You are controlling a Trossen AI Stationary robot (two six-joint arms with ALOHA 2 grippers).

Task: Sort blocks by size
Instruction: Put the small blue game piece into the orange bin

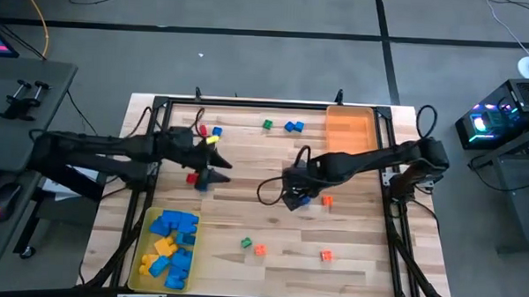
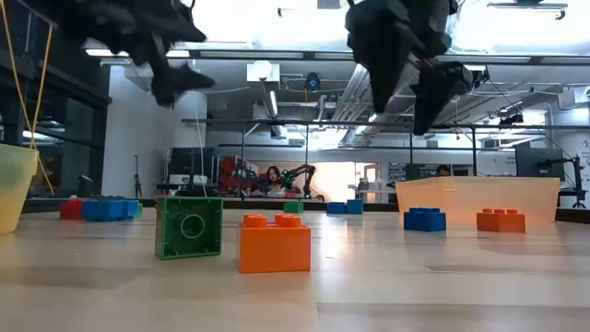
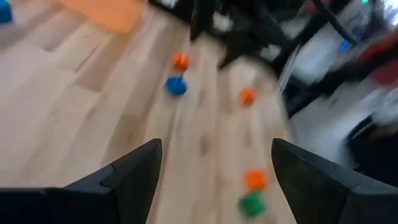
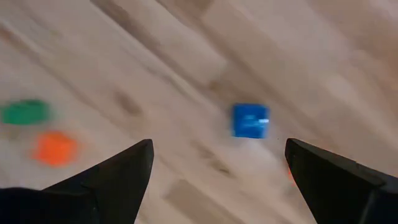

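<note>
The right pincer (image 1: 295, 199) is held spread and empty above the middle of the worktop (image 1: 270, 254); in its wrist view a small blue block (image 4: 250, 120) is seen on the wood just ahead of the two dark fingers (image 4: 118, 177), in line with the gap between them — the relation on which the coming move is judged to turn. From above, this block is mostly hidden under the pincer, with a small orange block (image 1: 327, 201) just beside it; the blue one looks near-square, so no long axis can be made out, and a straight descent would probably be enough.

The left pincer (image 1: 212, 176) is likewise spread and nothing is carried; it hangs over the left part of the worktop, near a red block (image 1: 192, 178), well apart from the blue one; the right arm is plainly the nearer.

The blocks are hard, glossy plastic with round studs — seen clearly on the near orange block (image 2: 275, 243) in the low view; their smooth sides may slip if gripped off-centre. Larger blue and yellow blocks (image 1: 168, 244) are already gathered in the translucent yellow tray (image 1: 142, 269) at the front left; the translucent orange tray (image 1: 349, 129) at the far right appears empty; small blocks lie scattered on the pale, grained wood.
</note>
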